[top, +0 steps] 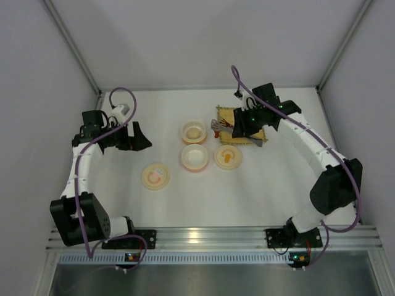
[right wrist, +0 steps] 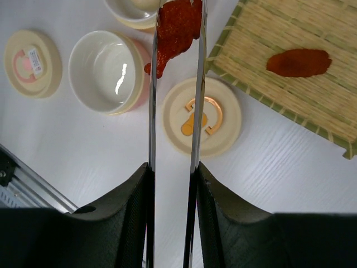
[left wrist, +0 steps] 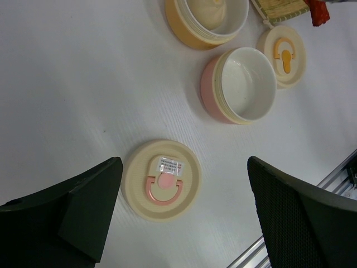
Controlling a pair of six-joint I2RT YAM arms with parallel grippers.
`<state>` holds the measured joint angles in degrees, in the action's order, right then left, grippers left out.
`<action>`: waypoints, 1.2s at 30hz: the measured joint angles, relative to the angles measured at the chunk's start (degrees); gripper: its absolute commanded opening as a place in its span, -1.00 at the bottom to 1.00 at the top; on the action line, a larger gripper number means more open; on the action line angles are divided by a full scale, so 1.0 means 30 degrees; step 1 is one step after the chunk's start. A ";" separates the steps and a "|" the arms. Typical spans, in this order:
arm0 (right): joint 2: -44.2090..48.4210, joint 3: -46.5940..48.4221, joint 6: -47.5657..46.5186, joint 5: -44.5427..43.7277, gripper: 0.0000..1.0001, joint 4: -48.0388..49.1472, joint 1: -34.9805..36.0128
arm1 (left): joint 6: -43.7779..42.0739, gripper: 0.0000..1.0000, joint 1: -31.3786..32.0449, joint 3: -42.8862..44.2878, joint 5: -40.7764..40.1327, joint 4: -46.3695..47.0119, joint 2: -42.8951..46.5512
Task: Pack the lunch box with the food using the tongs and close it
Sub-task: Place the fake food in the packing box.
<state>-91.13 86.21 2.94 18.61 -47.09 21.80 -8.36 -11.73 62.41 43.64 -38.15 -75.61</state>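
Two bowls (left wrist: 209, 92), two lids (left wrist: 134, 184), one sausage piece, one fried chicken piece, one ball (top: 194, 132), one tongs (right wrist: 152, 111).

Ball (top: 194, 132) in rear bowl (top: 183, 132) — sausage (right wrist: 298, 62) on mat (right wrist: 312, 106) at rt.

Orange bowl (top: 193, 131) and pink bowl (top: 194, 158) stand close together mid-table (top: 271, 185). Orange-mark lid (top: 228, 156) sits just right of the pink bowl. Pink-mark lid (top: 155, 176) lies apart, near-left. Tongs (right wrist: 152, 111) with fried chicken piece occupy the gap between orange bowl and mat (right wrist: 262, 33). Bare table: left of bowls, near strip, right side.
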 measured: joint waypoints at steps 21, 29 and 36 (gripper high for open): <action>0.0211 -0.2382 -0.1151 0.1144 -0.74 0.1209 0.5202 | 0.0044 0.97 -0.0015 0.0007 0.0000 -0.0007 0.0000; 0.0204 -0.2732 -0.1472 0.0648 -0.72 0.2754 0.5311 | 0.0029 0.97 -0.0007 0.0015 -0.0007 -0.0015 0.0000; 0.0168 -0.3140 -0.1931 0.0299 -0.68 0.3971 0.5340 | 0.0022 0.97 -0.0007 0.0015 -0.0066 -0.0015 0.0000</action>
<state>-90.63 76.79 -2.85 19.51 -35.18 37.82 -8.29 -11.75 62.46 43.44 -38.20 -75.61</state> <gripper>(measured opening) 0.338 0.984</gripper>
